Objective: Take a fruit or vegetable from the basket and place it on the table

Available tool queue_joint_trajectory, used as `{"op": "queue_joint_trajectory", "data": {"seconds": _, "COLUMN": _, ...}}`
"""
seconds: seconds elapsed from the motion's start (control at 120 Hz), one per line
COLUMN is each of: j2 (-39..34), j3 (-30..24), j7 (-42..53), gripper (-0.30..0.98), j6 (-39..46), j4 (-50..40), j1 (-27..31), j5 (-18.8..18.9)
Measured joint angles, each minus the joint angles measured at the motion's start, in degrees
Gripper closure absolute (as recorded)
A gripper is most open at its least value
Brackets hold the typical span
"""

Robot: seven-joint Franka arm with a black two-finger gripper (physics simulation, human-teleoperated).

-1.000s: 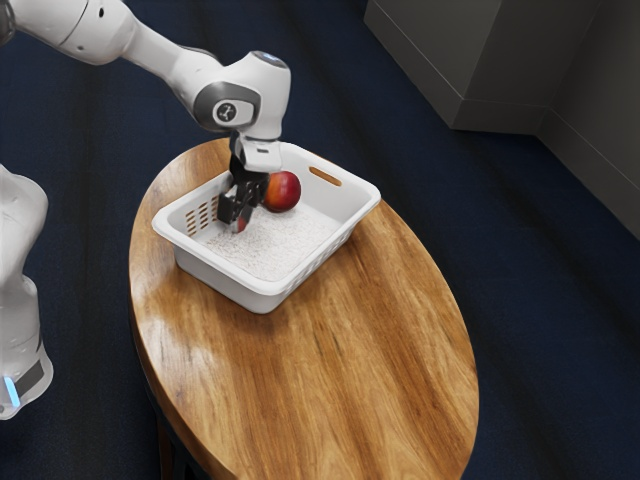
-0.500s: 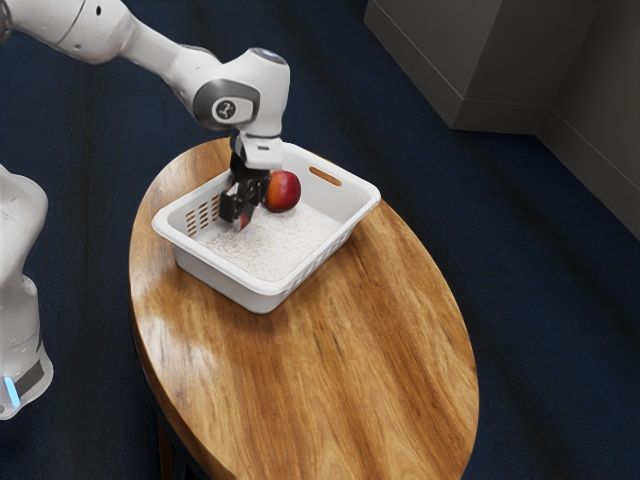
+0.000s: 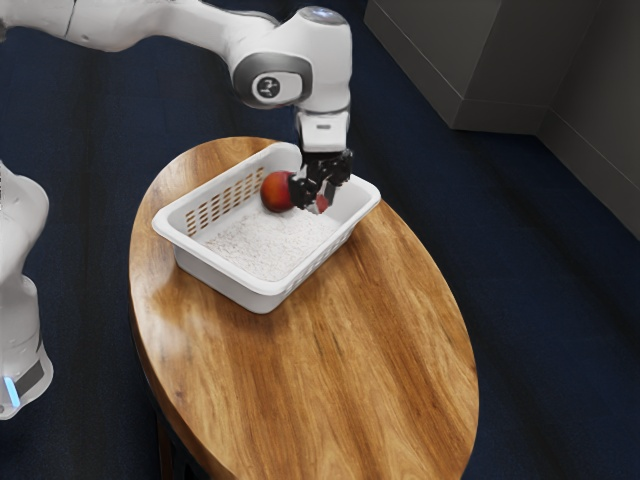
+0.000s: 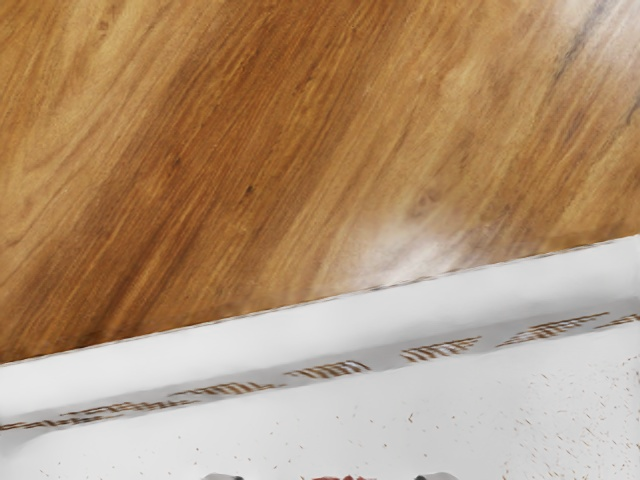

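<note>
In the exterior view my gripper (image 3: pixel 320 192) is over the basket's long side at the exterior view's right, shut on a small red fruit (image 3: pixel 322 204), mostly hidden by the fingers. The wrist view has a sliver of the red fruit (image 4: pixel 343 478) at its lower edge, with the gripper (image 4: pixel 330 477) tips on both sides. A larger red-orange round fruit (image 3: pixel 277 192) sits in the white basket (image 3: pixel 222 268), beside the gripper toward the exterior view's left. The basket's rim (image 4: pixel 300 318) crosses below the hand.
The oval wooden table (image 3: pixel 390 330) extends past the basket toward the front of the exterior view. Another white robot arm part (image 3: pixel 20 270) stands beside the table at the exterior view's left. A grey wall block is in the background.
My hand has risen and moved toward the exterior view's right, across the basket, carrying the small red fruit. The larger fruit stays about where it was.
</note>
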Motion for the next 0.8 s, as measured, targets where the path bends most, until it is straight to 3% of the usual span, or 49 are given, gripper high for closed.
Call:
{"op": "queue_joint_trajectory", "data": {"seconds": 0.283, "j2": 17.52, "j3": -11.75, "j7": -0.93, "gripper": 0.51, "j6": 0.23, "j4": 14.22, "j1": -0.58, "j5": -4.44}}
{"op": "queue_joint_trajectory", "data": {"seconds": 0.433, "j2": 26.30, "j3": -12.76, "j7": -1.30, "gripper": 0.52, "j6": 0.28, "j4": 17.67, "j1": -1.70, "j5": -5.87}}
{"op": "queue_joint_trajectory", "data": {"seconds": 0.642, "j2": 27.64, "j3": -12.78, "j7": -1.67, "gripper": 0.51, "j6": 0.33, "j4": 18.20, "j1": -0.04, "j5": -6.69}}
{"op": "queue_joint_trajectory", "data": {"seconds": 0.717, "j2": 27.56, "j3": -12.84, "j7": -1.70, "gripper": 0.31, "j6": 0.24, "j4": 18.22, "j1": -0.15, "j5": -6.88}}
{"op": "queue_joint_trajectory", "data": {"seconds": 0.8, "j2": 27.35, "j3": -12.81, "j7": -1.40, "gripper": 0.17, "j6": 0.63, "j4": 18.11, "j1": -0.10, "j5": -7.68}}
